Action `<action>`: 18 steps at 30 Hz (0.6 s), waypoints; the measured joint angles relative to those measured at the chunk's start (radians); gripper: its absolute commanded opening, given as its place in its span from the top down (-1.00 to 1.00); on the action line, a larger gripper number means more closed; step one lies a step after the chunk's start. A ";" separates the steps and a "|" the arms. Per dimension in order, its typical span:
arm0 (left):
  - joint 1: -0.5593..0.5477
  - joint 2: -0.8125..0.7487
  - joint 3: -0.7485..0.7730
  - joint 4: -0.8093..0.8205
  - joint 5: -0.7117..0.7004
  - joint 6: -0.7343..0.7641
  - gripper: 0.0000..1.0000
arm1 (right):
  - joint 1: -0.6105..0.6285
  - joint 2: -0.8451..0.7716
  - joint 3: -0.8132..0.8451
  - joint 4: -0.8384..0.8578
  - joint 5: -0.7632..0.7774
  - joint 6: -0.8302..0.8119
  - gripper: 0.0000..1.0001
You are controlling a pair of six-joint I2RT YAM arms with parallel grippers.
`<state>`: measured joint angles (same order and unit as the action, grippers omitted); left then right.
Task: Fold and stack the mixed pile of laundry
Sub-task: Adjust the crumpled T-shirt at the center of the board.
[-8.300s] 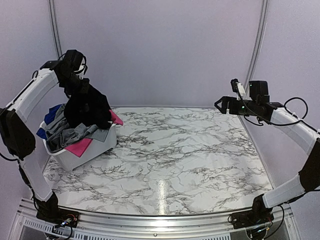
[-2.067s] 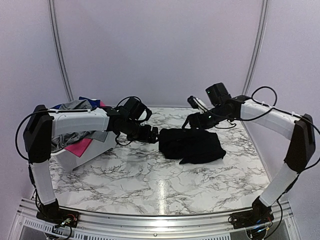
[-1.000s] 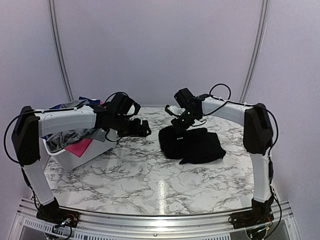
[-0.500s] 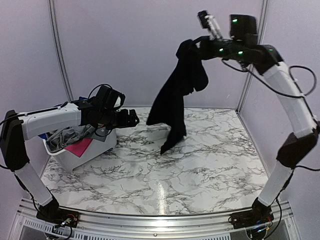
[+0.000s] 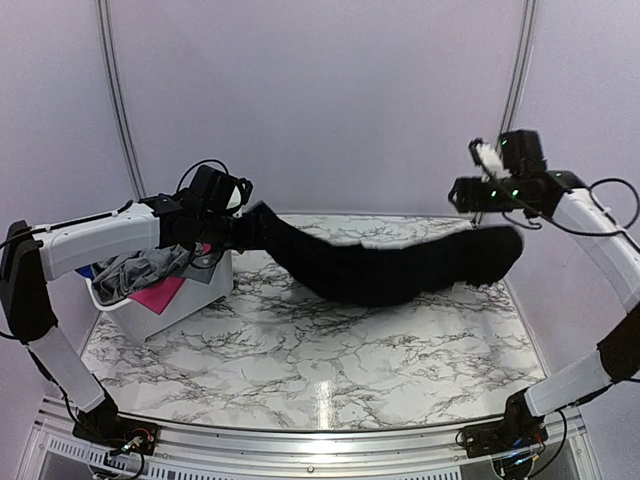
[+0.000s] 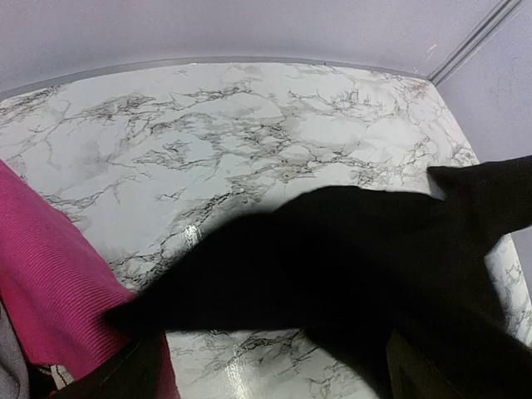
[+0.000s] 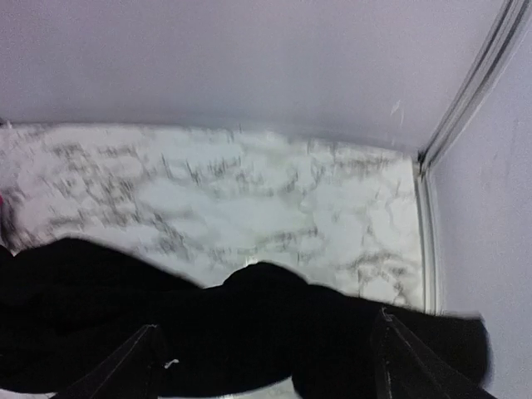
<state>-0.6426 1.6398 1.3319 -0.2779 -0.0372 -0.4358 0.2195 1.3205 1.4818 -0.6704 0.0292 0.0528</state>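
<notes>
- Black garment [image 5: 385, 270]: one long dark band of cloth, blurred. It runs across the middle of the top view from middle left to middle right and sags at its centre over the far half of the desk [image 5: 330, 360]. I cannot tell whether its lowest part touches the desk.
- Ends of the garment: the left end tapers off right at my left pincer [image 6: 270, 362]. The right end is a rounded lump just below my right pincer [image 7: 266, 345], apart from it.
- Left pincer: jaws spread wide. In its wrist view the fingers [image 6: 137, 374] sit at the lower corners of the frame, and the black cloth spreads across the space between them. No grip on the cloth shows. I cannot tell whether the cloth brushes the fingers.
- Right pincer: jaws well apart, with nothing in them. In its wrist view the black cloth fills the bottom of the frame beyond the fingers [image 7: 141, 357].
- Rest of the pile: a pink piece [image 5: 155, 293] and a grey shirt [image 5: 135, 270], heaped together at middle left of the top view.
- Basket [image 5: 175, 310]: white plastic. It holds that heap and stands on the left part of the desk.
- Desk: white marble pattern with grey veins.
</notes>
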 measured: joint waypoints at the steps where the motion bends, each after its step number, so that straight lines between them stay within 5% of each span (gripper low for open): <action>1: -0.005 0.000 0.000 -0.002 0.003 0.015 -0.96 | 0.000 0.036 -0.065 -0.024 0.006 0.002 -0.69; 5: -0.021 0.000 0.000 -0.043 -0.010 0.064 -0.91 | 0.000 0.061 -0.212 -0.115 0.013 0.001 -0.68; 18: -0.190 0.224 0.134 -0.215 0.098 0.242 -0.71 | -0.014 0.098 -0.294 -0.071 -0.156 -0.039 -0.45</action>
<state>-0.8330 1.8633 1.4662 -0.4927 0.0605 -0.1936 0.2050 1.4181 1.1877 -0.7414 -0.1272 0.0135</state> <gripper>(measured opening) 0.908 0.744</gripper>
